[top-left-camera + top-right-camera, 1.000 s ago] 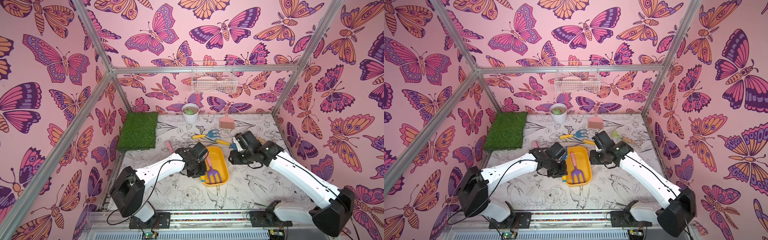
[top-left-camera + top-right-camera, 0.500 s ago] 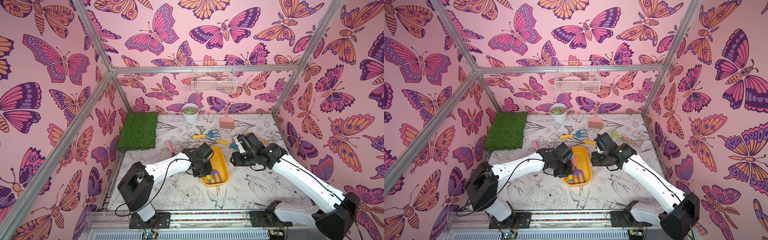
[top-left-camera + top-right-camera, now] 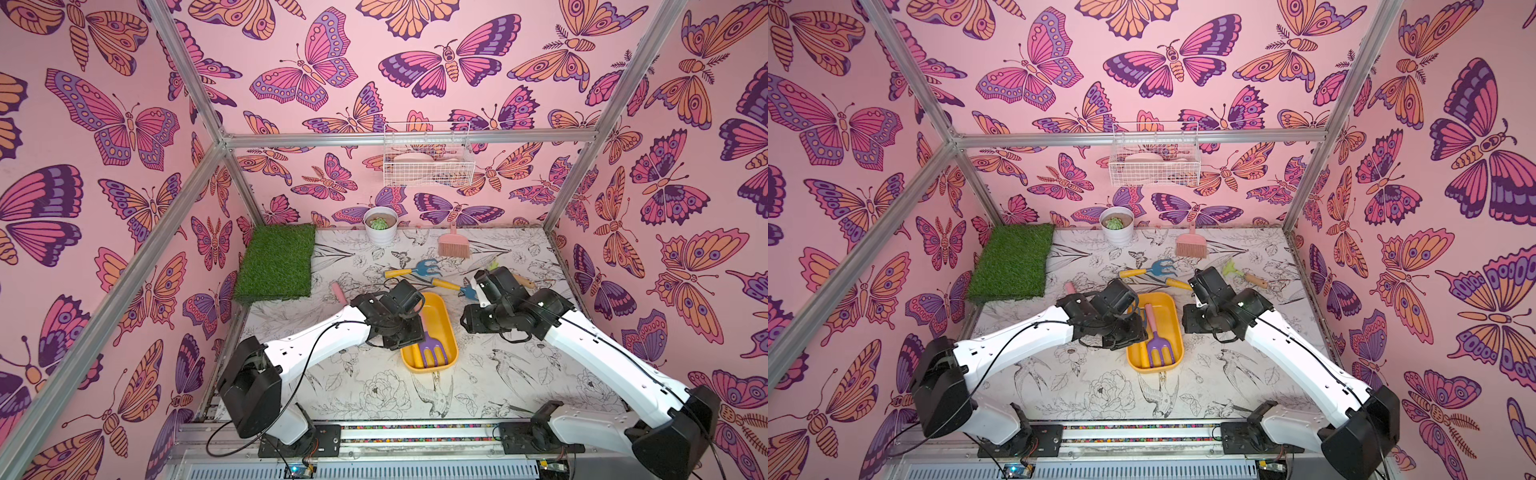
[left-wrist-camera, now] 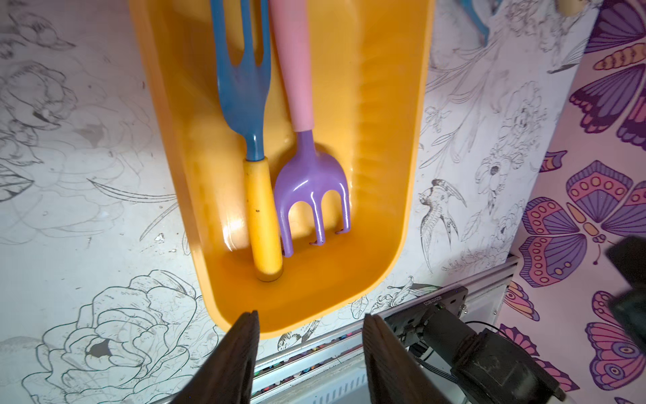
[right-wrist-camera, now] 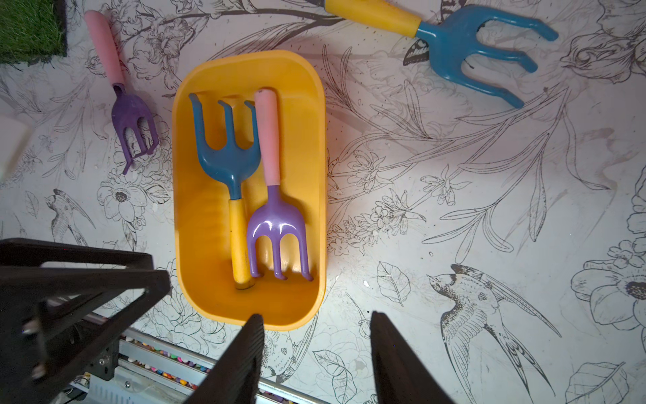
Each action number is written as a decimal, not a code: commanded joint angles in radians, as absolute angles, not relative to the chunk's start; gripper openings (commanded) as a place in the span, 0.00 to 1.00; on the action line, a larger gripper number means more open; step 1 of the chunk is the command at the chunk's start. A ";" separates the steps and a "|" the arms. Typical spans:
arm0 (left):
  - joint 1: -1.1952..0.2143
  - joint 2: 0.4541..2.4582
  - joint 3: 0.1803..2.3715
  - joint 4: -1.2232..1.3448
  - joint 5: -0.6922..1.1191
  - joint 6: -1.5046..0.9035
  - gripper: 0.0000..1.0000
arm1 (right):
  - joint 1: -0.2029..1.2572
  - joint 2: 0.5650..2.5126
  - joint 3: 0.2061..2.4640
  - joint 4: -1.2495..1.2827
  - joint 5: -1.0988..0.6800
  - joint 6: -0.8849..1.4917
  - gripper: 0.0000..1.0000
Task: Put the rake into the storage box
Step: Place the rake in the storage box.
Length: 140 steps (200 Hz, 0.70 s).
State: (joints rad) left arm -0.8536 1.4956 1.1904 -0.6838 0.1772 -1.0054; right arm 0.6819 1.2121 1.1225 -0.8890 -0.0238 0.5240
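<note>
Finding: the storage box (image 3: 443,320) sits on the table just below the centre of the frame in both top views. The purple rake (image 4: 311,185) lies flat inside it, tines towards the lower edge of the frame and pink handle towards the upper edge. It rests alongside a blue rake (image 4: 241,87) that lies the opposite way round. The left gripper (image 4: 310,317) hangs over the box with its jaws spread and nothing between them. In the top views its wrist overlaps the left rim of the box. The right gripper (image 5: 316,316) stands to the right of the box, jaws likewise parted and empty. A second purple rake (image 5: 134,119) and a second blue rake (image 5: 472,45) lie on the table outside the box. Assessment: placement appears complete and the step in hand is clearing the left arm. Recommendation: keep the jaws spread and rise straight up until the fingers are clear of the rim, and only then swing back towards the lower left of the frame. Moving sideways while low risks clipping the flared rim and shifting what looks like a light tray, or catching the pink handle. The right arm should hold off.
</note>
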 commanded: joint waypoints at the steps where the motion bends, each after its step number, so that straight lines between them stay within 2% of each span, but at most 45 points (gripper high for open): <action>1: -0.806 1.437 1.201 -0.756 0.123 -0.954 0.51 | 0.675 1.232 1.161 -0.880 0.006 0.537 0.53; 62: -0.595 1.355 1.174 -0.851 0.135 -0.826 0.50 | 0.676 1.246 1.197 -0.831 0.097 0.563 0.56; 99: -0.459 1.367 1.173 -0.893 0.137 -0.712 0.50 | 0.675 1.295 1.221 -0.815 -0.040 0.533 0.54; 140: -0.331 1.455 1.210 -0.906 0.114 -0.594 0.54 | 0.675 1.325 1.221 -0.782 -0.091 0.546 0.55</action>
State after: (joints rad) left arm -0.3866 1.3930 1.1908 -0.8616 0.1402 -0.7044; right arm 0.6811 1.3067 1.1969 -0.8028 -0.0402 0.5491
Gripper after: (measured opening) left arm 0.533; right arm 0.553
